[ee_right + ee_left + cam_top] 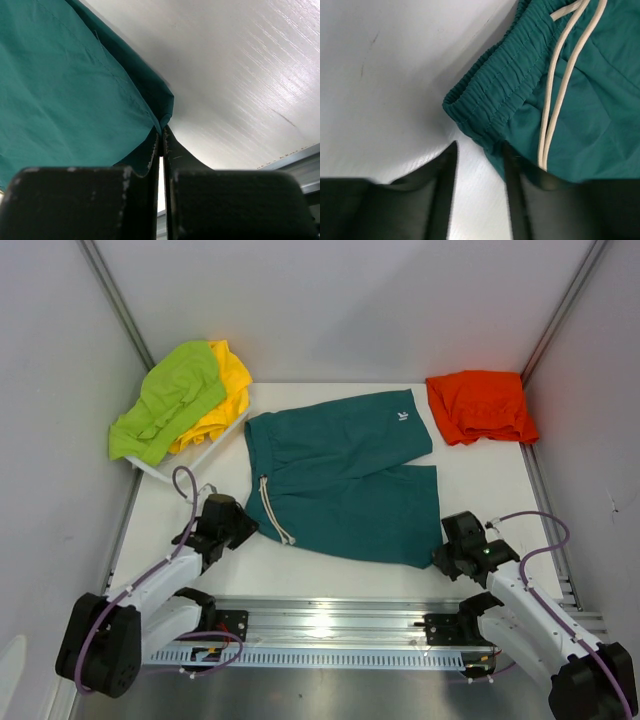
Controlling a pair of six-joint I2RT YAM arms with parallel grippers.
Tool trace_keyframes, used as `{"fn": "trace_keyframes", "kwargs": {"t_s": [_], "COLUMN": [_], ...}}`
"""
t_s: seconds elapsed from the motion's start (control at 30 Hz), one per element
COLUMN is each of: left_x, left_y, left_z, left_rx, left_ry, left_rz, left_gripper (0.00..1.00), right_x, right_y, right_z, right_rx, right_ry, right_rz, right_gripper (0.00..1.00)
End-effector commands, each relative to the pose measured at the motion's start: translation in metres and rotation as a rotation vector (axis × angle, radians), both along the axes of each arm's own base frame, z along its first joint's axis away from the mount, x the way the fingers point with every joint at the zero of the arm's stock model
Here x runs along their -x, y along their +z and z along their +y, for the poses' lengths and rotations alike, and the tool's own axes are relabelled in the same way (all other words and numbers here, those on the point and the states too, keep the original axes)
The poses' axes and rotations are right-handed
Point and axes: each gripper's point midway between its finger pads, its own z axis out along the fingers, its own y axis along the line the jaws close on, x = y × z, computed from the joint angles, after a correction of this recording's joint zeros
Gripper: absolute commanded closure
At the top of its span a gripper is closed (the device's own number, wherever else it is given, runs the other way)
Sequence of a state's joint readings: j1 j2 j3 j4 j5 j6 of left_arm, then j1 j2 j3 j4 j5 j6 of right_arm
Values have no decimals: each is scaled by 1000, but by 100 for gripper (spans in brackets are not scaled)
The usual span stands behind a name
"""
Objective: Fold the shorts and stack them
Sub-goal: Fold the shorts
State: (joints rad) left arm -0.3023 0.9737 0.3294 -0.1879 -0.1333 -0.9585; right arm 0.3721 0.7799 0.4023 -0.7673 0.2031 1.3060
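Teal green shorts [345,475] lie spread flat mid-table, waistband to the left with a white drawstring [272,512]. My left gripper [240,525] is open at the near waistband corner; in the left wrist view [479,170] bare table shows between the fingers and the right finger [512,190] touches the teal edge [490,100]. My right gripper [445,555] is shut on the near right leg corner of the teal shorts [75,80], pinched at the fingertips [162,132]. Folded orange shorts [480,405] lie back right. Lime green shorts [170,400] and yellow shorts [228,390] are piled back left.
The lime and yellow shorts rest on a white tray [190,460] at the back left corner. Grey walls close in the table on three sides. A metal rail [320,625] runs along the near edge between the arm bases.
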Motion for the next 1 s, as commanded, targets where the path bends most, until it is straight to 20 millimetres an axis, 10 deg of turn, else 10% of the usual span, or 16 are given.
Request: {"fn": "trace_keyframes", "kwargs": {"t_s": [0.0, 0.17, 0.73, 0.97], "left_x": [-16, -18, 22, 31], "left_y": [5, 6, 52, 67], "left_z": [2, -3, 5, -20], "left_rx": [10, 20, 10, 111], "left_ry": [36, 10, -47, -146], "left_rz": [-47, -57, -93, -70], "left_gripper": [62, 100, 100, 100], "right_x": [-3, 7, 21, 34], "right_y": [4, 8, 95, 135], "right_z": [-7, -10, -21, -42], "right_rx": [40, 73, 141, 158], "right_ry": [-17, 4, 16, -56], "right_rz": [-16, 24, 9, -85], "right_gripper": [100, 100, 100, 100]}}
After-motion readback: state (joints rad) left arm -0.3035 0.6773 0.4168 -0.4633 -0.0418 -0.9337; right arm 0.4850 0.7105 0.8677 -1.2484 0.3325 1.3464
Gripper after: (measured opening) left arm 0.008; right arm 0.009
